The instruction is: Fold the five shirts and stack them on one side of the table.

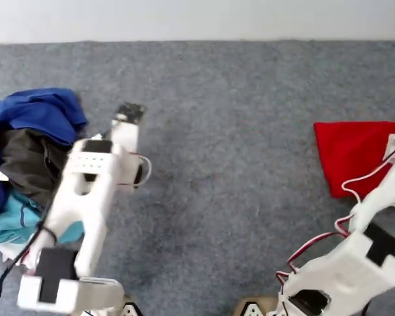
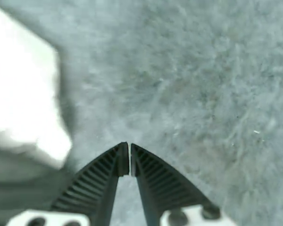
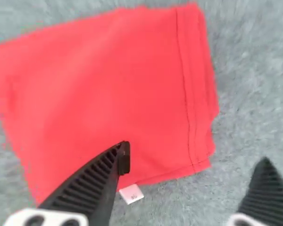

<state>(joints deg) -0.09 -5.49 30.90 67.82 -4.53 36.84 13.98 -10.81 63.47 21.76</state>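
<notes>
A folded red shirt lies flat at the right edge of the grey table. My right gripper hangs open just above it, one finger over the red shirt near its small white tag, the other over the carpet. At the left edge sits a pile of unfolded shirts: a blue one on top, a dark one and a teal one beneath. My left gripper is shut with nothing in it, over bare carpet beside the pile; in the high view the left gripper points nearly straight down at the table.
The grey carpeted table stretches bare between the two arms. A white wall runs along the far edge. Red and white cables trail from the right arm over the red shirt.
</notes>
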